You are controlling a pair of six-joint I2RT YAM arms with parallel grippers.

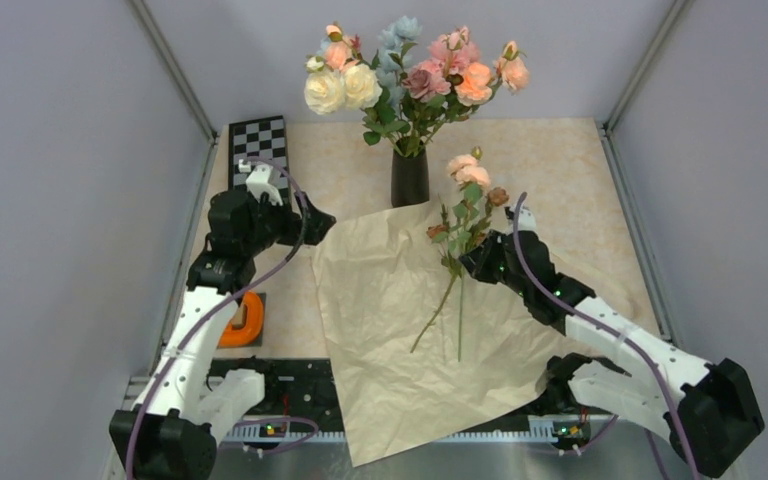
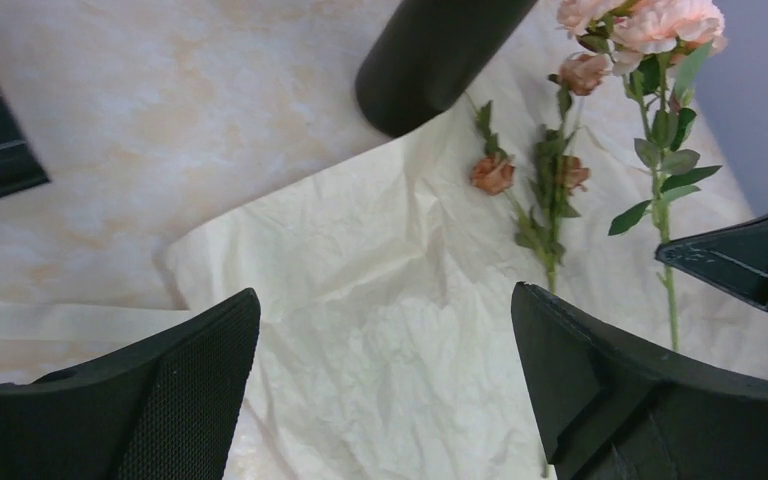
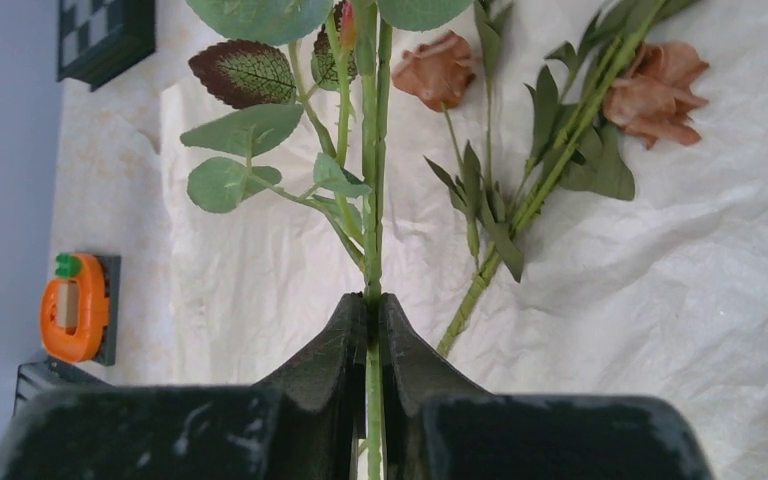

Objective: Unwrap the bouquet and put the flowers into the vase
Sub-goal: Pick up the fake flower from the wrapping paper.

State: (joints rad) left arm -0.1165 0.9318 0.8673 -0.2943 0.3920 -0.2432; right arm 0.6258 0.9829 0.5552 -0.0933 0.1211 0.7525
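- In the top view, the right gripper (image 1: 478, 256) sits right of centre. Its jaws are clenched on the green stem of a peach-pink rose (image 1: 468, 170).
- The right wrist view shows the two fingers (image 3: 330, 350) pressed flat against that stem (image 3: 372, 200). Its leaves fan out to the upper left of the frame.
- The held rose's blooms point toward the top of the top view, just right of the vase (image 1: 409, 180). The stem runs down over the wrapping paper (image 1: 390, 330), and we cannot tell whether its tip touches the sheet.
- One branching stem of brownish-mauve roses lies flat on the paper, just right of the held stem in the right wrist view.
- The paper is spread open and crinkled across the middle of the table (image 1: 560, 180). Its upper edge reaches the foot of the vase.
- The black vase stands upright at upper centre and holds a bunch of cream, pink, orange and pale-blue blooms (image 1: 400, 75).
- The left gripper (image 1: 260, 182) is at centre left, and its jaws are released and spread wide. In its own view it (image 2: 385, 300) hovers over the paper with nothing between the fingers.
- A checkerboard (image 1: 260, 140) lies at upper left and an orange object (image 1: 243, 322) at lower left.
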